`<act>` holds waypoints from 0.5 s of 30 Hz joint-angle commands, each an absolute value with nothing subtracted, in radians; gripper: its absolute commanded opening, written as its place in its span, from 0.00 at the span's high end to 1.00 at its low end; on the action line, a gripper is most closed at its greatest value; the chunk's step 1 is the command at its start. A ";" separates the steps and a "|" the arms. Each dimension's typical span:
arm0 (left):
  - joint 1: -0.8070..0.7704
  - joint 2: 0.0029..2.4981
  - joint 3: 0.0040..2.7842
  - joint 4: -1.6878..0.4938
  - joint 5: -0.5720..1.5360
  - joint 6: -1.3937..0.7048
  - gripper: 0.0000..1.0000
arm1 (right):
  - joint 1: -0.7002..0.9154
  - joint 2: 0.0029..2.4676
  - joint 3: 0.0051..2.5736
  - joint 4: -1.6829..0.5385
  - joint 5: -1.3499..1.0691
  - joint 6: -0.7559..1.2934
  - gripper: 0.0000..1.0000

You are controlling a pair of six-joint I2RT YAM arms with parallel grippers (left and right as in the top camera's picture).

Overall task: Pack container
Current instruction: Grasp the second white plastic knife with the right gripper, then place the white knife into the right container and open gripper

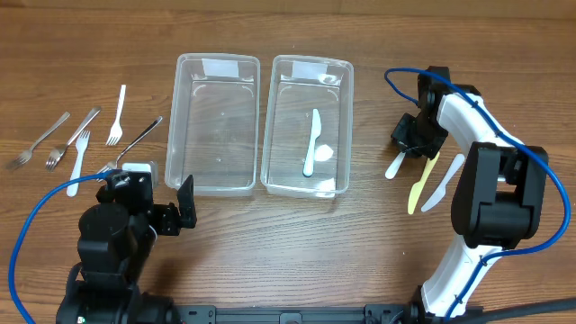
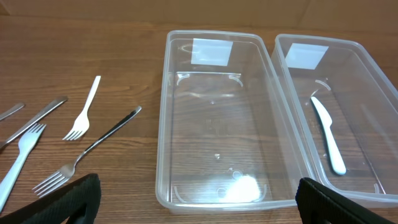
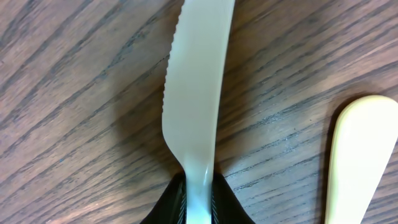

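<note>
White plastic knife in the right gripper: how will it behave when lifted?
Probably light: the white plastic knife looks thin and flat. It may pivot or slip, since the right gripper pinches it at one narrow spot. Being flat, it's unlikely to roll.

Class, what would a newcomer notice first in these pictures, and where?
Two clear containers sit at the middle of the table: the left container is empty, the right container holds one white knife. At the far right, the right gripper clamps a second knife; forks lie at the left.
</note>
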State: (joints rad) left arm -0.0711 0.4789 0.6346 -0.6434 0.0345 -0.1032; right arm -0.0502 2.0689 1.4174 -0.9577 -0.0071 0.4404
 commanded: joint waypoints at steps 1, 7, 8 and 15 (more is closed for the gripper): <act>-0.066 0.482 0.658 -0.642 0.052 -0.120 0.00 | -0.044 2.055 1.384 -0.936 -0.043 0.437 0.96; -0.066 0.482 0.658 -0.642 0.052 -0.120 0.00 | 0.011 1.776 1.446 -0.984 -0.043 0.354 0.96; -0.066 0.482 0.658 -0.642 0.052 -0.120 0.00 | 0.036 1.723 1.466 -1.002 -0.043 0.339 0.96; -0.066 0.482 0.658 -0.642 0.053 -0.120 0.00 | 0.354 1.554 1.526 -1.023 -0.016 0.315 0.96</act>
State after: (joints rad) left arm -0.0711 0.4789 0.6346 -0.6437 0.0341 -0.1032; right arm 0.2504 1.5394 1.5238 -1.0210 -0.0269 0.3325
